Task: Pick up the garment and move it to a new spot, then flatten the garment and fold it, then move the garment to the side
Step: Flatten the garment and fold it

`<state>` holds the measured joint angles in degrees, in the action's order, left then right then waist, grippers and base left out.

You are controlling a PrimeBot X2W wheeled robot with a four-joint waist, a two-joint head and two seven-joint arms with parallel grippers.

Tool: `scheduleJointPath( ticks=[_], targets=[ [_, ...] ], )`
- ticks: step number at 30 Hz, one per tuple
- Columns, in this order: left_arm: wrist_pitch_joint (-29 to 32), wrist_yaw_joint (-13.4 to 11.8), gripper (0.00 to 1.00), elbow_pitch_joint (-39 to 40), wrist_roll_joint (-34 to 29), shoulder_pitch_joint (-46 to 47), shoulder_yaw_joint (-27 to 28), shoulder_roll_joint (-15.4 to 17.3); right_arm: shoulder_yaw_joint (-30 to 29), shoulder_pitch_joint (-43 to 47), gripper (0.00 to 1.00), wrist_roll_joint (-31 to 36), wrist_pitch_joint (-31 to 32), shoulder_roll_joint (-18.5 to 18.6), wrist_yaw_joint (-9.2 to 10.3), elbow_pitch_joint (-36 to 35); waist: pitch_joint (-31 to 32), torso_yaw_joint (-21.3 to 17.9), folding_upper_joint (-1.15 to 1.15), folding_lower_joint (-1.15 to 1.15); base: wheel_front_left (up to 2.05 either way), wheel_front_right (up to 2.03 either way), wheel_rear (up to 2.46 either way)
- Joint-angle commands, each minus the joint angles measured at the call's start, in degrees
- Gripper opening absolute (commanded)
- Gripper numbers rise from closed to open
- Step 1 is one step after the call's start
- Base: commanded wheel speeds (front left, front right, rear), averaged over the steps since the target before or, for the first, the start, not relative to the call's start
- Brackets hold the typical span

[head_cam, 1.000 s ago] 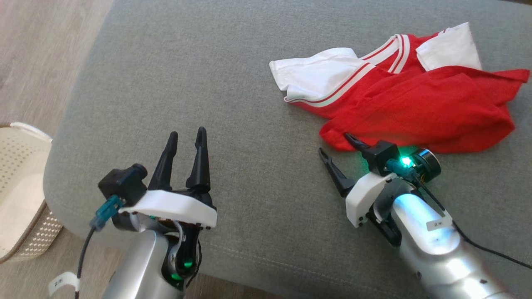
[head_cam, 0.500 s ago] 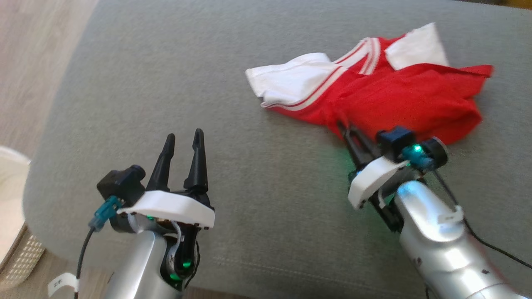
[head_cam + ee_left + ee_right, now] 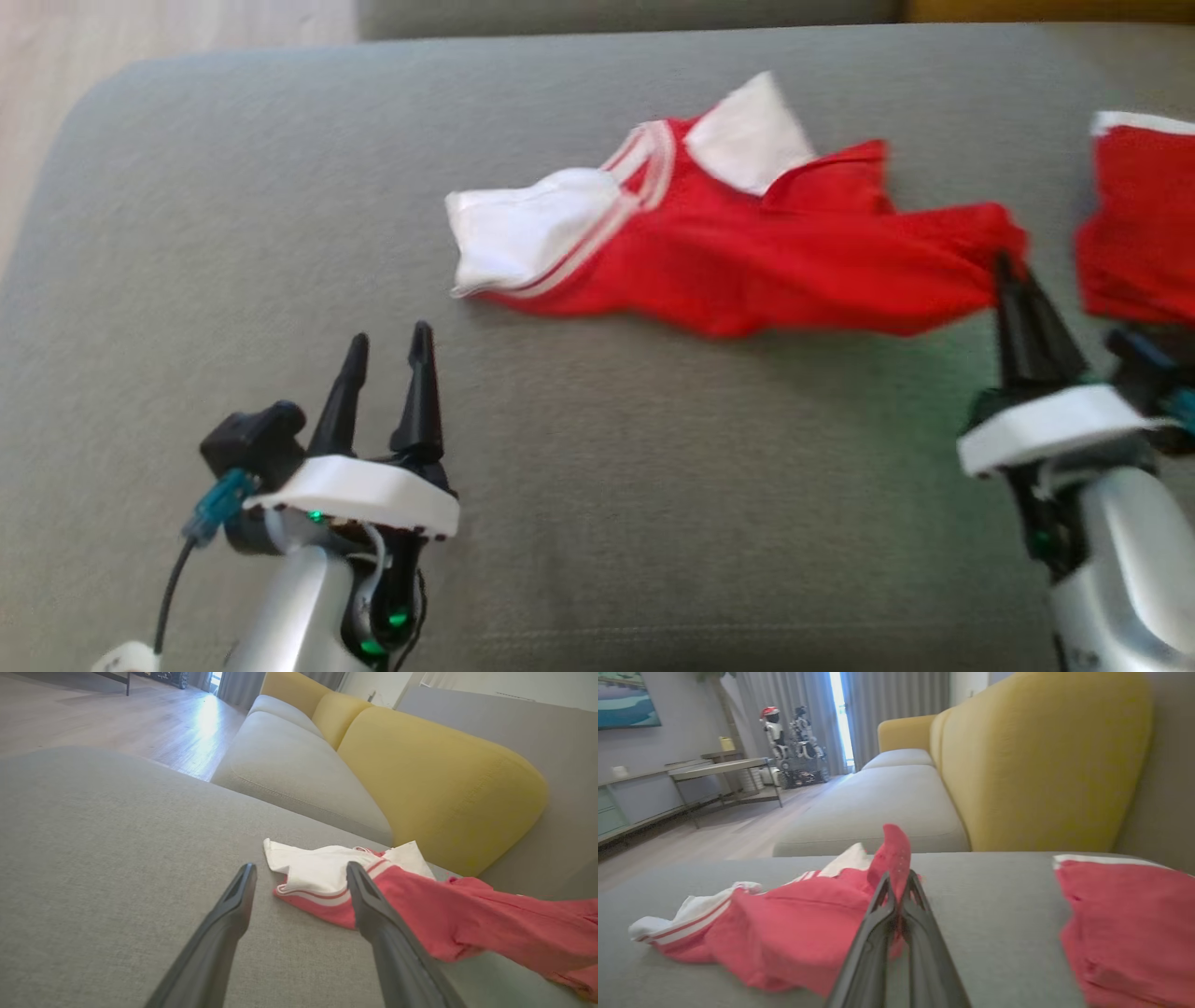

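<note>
The garment (image 3: 747,252) is red with white panels and striped trim, stretched out across the grey cushion (image 3: 233,233). My right gripper (image 3: 1008,266) is shut on the garment's right red edge, lifting it into a peak; the pinched fabric (image 3: 892,854) stands up between the closed fingers. The garment's white end (image 3: 317,868) still rests on the cushion. My left gripper (image 3: 387,350) is open and holds nothing, standing left of and nearer than the garment's white end.
A second red cloth with a white edge (image 3: 1139,224) lies at the far right, also seen as a red pile (image 3: 1125,933). Yellow backrests (image 3: 439,784) and more grey seats (image 3: 878,807) stand beyond. Wooden floor (image 3: 168,28) lies to the left.
My right gripper closed on the garment's edge and pulled it to the right, stretching the cloth. The head camera has shifted, bringing the second red cloth into view. The left gripper stayed open.
</note>
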<state>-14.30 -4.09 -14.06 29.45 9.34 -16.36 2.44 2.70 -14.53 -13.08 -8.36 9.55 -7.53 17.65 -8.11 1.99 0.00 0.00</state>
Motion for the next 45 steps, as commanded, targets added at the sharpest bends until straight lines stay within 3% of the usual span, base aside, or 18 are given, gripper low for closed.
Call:
scheduleJointPath(
  ticks=[1, 6, 13, 14, 15, 16, 20, 25, 34, 45],
  targets=[
    [-0.7, 0.3, 1.0, 1.7, -0.5, 1.7, 2.2, 0.4, -0.9, 0.4, 0.0, 0.4, 1.2, -0.1, 0.04, -3.5, 1.1, -3.2, 0.0, 0.0, 0.0, 0.0, 0.0],
    [-0.7, 0.8, 1.0, 1.4, -0.7, 2.6, 2.1, 0.4, -7.8, 3.9, 0.0, 1.4, 5.4, -1.1, 0.04, -7.7, 0.6, -5.9, 0.0, 0.0, 0.0, 0.0, 0.0],
    [-0.7, 0.8, 1.0, 1.0, -0.4, 3.3, 1.3, 0.4, -12.1, 7.0, 0.0, 2.9, 10.6, -2.4, 0.04, -5.8, 0.1, -6.7, 0.0, 0.0, 0.0, 0.0, 0.0],
    [-0.7, 0.8, 1.0, 0.9, -0.3, 3.4, 1.1, 0.4, -12.5, 7.4, 0.07, 3.0, 11.4, -2.6, 0.04, -4.9, 0.1, -6.7, 0.0, 0.0, 0.0, 0.0, 0.0],
    [-0.7, 0.8, 1.0, 0.9, -0.3, 3.4, 1.0, 0.4, -13.1, 7.7, 0.37, 3.4, 12.1, -2.8, 0.04, -4.1, 0.1, -6.6, 0.0, 0.0, 0.0, 0.0, 0.0],
    [-0.7, 0.8, 1.0, 0.9, -0.3, 3.4, 0.8, 0.4, -13.9, 8.0, 1.0, 3.9, 12.6, -3.0, 0.04, -3.2, 0.0, -6.6, 0.0, 0.0, 0.0, 0.0, 0.0],
    [-0.7, 0.8, 1.0, 0.7, -0.4, 3.7, 0.7, 0.4, -16.0, 7.3, 1.0, 5.5, 11.9, -4.4, 0.04, -2.5, -0.3, -6.3, 0.0, 0.0, 0.0, 0.0, 0.0],
    [-0.7, 1.0, 1.0, 0.4, -0.8, 3.8, 0.9, 0.4, -15.0, 4.9, 1.0, 6.7, 6.7, -5.5, 0.04, -5.8, -0.3, -6.2, 0.0, 0.0, 0.0, 0.0, 0.0],
    [-0.7, 1.0, 1.0, 0.7, -0.7, 3.6, 0.4, 0.4, -1.1, 6.5, 1.0, 1.2, -0.8, -5.1, 0.04, -11.8, 0.5, -6.4, 0.0, 0.0, 0.0, 0.0, 0.0],
    [-0.7, 1.9, 1.0, -1.9, -1.1, 6.2, -1.8, 0.4, 2.5, 6.3, 1.0, -0.1, -2.0, -4.6, 0.04, -10.2, -0.8, -8.6, 0.0, 0.0, 0.0, 0.0, 0.0]
  ],
)
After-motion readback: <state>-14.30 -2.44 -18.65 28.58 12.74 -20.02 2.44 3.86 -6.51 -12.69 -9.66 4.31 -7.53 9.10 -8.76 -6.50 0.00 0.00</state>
